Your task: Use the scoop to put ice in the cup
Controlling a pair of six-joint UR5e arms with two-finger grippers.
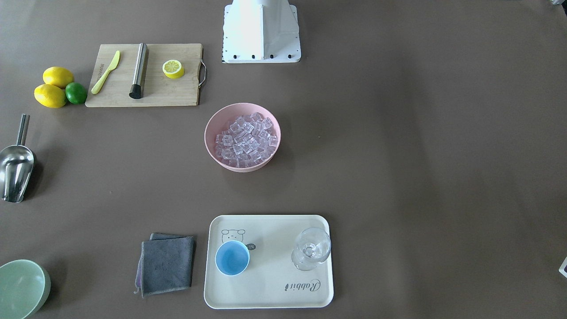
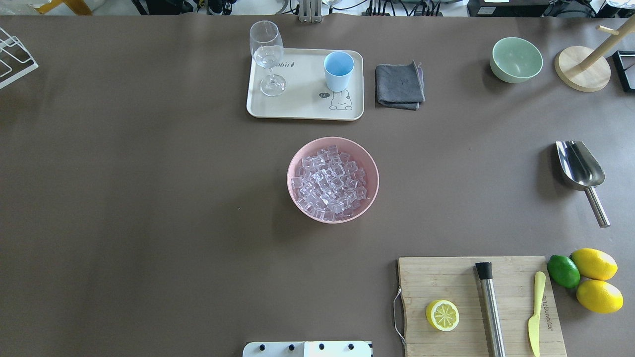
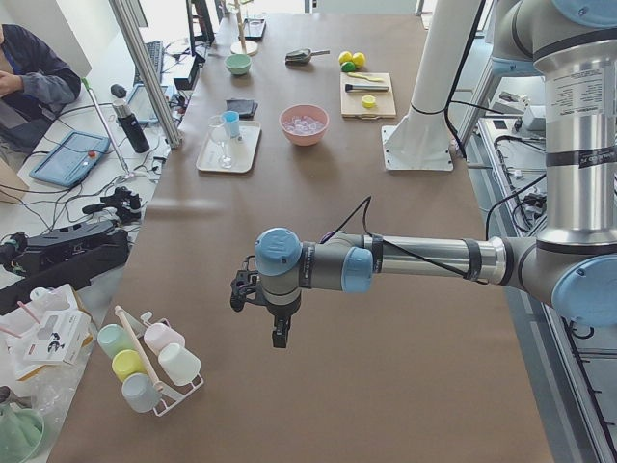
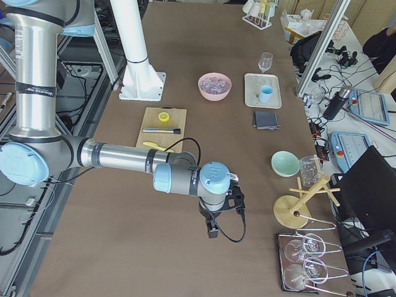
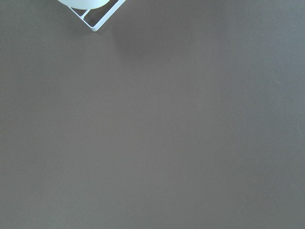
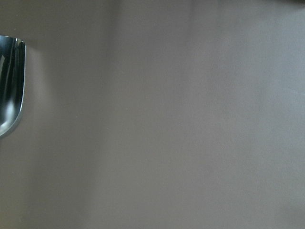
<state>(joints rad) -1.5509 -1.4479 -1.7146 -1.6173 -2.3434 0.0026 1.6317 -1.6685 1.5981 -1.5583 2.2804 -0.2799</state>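
Lying at the overhead view's right edge, the shiny stainless-steel scoop [image 2: 581, 173] rests on the brown table [image 2: 149, 198]. Clear ice cubes [image 2: 331, 183] fill the pink bowl [image 2: 293, 171] at centre. Above it, the small light-blue cup [image 2: 339, 69] stands on the cream tray [image 2: 302, 106] (beside a stemmed glass [image 2: 268, 54]). In the 2 side views, the left gripper [image 3: 280, 336] and the right gripper [image 4: 212, 231] hang over bare table; how far their fingers are parted, I cannot tell.
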